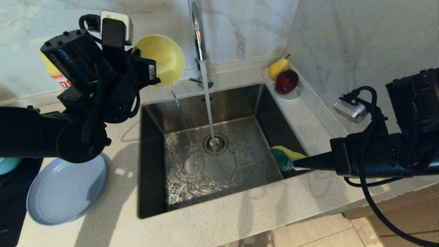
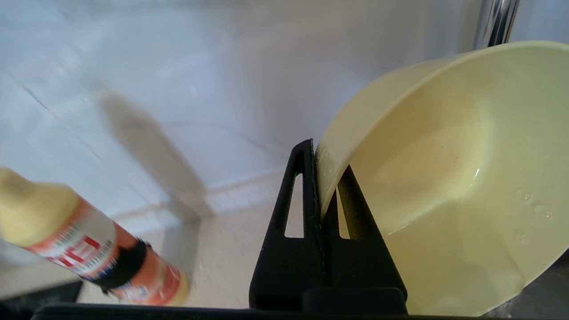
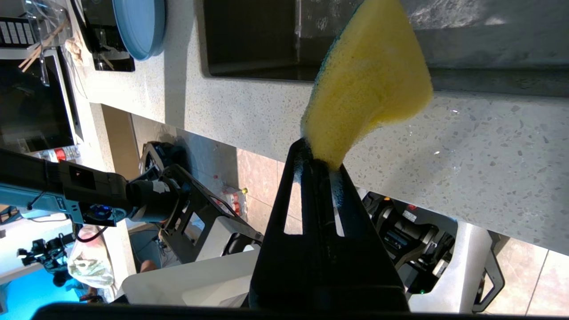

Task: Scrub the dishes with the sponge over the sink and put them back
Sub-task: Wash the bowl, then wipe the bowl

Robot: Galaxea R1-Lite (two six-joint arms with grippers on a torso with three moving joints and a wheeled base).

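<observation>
**Yellow bowl tipped over the sink, sponge held above the right wall**

Your left gripper is clamped on the rim of the yellow bowl, one finger inside the rim and one outside. You hold the bowl raised above the back left corner of the sink, tilted so its opening faces you. A thin trickle of water falls from the bowl's lower edge into the basin. Just beside it, the tap runs a steady stream straight onto the round drain strainer, and water spreads across the basin floor.

Your right gripper pinches the sponge by one end, fingers closed tight on it; the yellow face and dark green scouring layer both show. It hangs above the sink, near the right wall, well apart from the bowl.

The grey-blue plate lies on the counter left of the sink. The teal-blue bowl peeks out at the far left edge, mostly hidden by your left arm. A squeeze bottle stands behind that arm. A white dish with a pear and a red apple sits at the back right corner.
</observation>
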